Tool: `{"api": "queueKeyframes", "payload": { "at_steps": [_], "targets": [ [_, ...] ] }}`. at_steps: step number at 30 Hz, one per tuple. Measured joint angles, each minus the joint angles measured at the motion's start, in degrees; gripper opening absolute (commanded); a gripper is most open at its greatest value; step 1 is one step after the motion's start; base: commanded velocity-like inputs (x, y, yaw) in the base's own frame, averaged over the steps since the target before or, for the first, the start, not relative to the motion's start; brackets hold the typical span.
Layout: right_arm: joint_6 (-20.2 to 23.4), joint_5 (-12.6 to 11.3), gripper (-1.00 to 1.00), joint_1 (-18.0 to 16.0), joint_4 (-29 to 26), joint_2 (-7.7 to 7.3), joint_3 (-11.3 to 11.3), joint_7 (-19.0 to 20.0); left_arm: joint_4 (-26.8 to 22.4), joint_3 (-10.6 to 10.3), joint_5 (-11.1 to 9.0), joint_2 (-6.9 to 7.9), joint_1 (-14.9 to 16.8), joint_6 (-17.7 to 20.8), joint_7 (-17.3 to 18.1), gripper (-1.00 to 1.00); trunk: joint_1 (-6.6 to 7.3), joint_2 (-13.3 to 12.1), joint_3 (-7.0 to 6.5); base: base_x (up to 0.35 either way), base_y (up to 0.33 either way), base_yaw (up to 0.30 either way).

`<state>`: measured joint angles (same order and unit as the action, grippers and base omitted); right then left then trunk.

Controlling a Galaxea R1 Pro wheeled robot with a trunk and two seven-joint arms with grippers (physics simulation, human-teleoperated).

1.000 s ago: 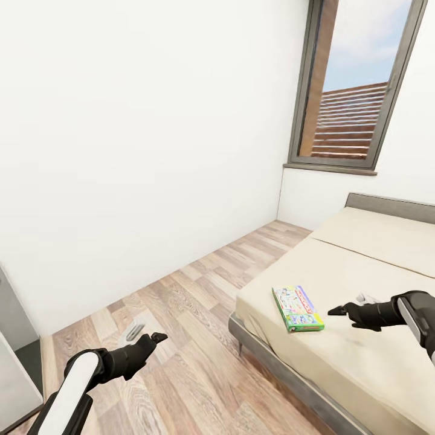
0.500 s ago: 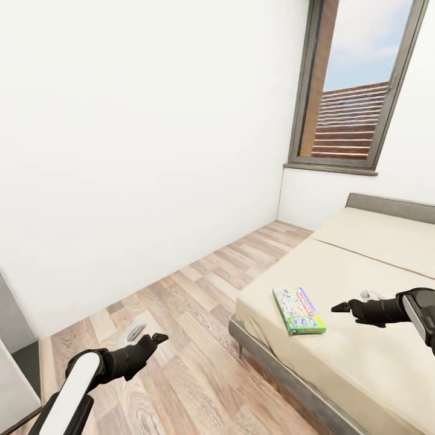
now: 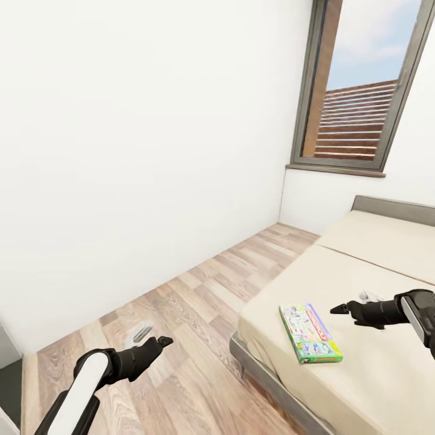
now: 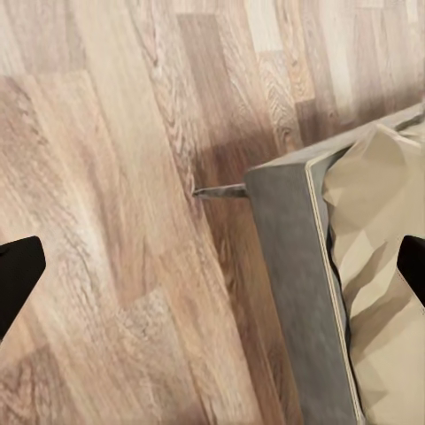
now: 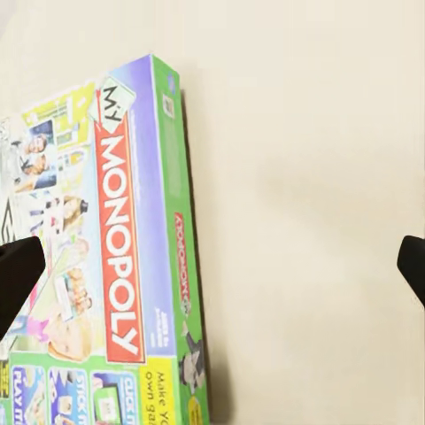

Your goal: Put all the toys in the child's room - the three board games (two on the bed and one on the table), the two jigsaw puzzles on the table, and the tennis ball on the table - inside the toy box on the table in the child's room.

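One board game (image 3: 310, 333) lies flat on the bed (image 3: 374, 362); right end effector (image 3: 336, 309) gapes.

White forearm shells (image 3: 84, 380), black wrists and jaws.

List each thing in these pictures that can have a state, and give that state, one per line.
Board game: flat on the bed, near its edge, not held.
Left gripper: open over the wood floor, empty.
Right gripper: open above the bed, empty.
Window: shut.
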<state>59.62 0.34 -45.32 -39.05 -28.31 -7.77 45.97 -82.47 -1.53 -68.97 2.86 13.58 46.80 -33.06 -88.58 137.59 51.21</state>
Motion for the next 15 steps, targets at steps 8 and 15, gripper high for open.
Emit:
{"api": "queueKeyframes", "payload": {
  "at_steps": [8,15],
  "targets": [
    [0.0,0.2,1.00,0.0,1.2,0.20,0.2,-0.1,0.0,-0.3,0.2,-0.03,0.2,0.0,0.0,1.00,-0.01,0.0,0.00,0.103,0.000,0.000],
    [0.0,0.2,1.00,0.0,1.9,0.25,0.4,-0.1,0.0,-0.4,0.3,-0.06,0.3,0.0,0.0,1.00,-0.02,0.0,0.00,0.035,0.000,0.000]
  ]
}}
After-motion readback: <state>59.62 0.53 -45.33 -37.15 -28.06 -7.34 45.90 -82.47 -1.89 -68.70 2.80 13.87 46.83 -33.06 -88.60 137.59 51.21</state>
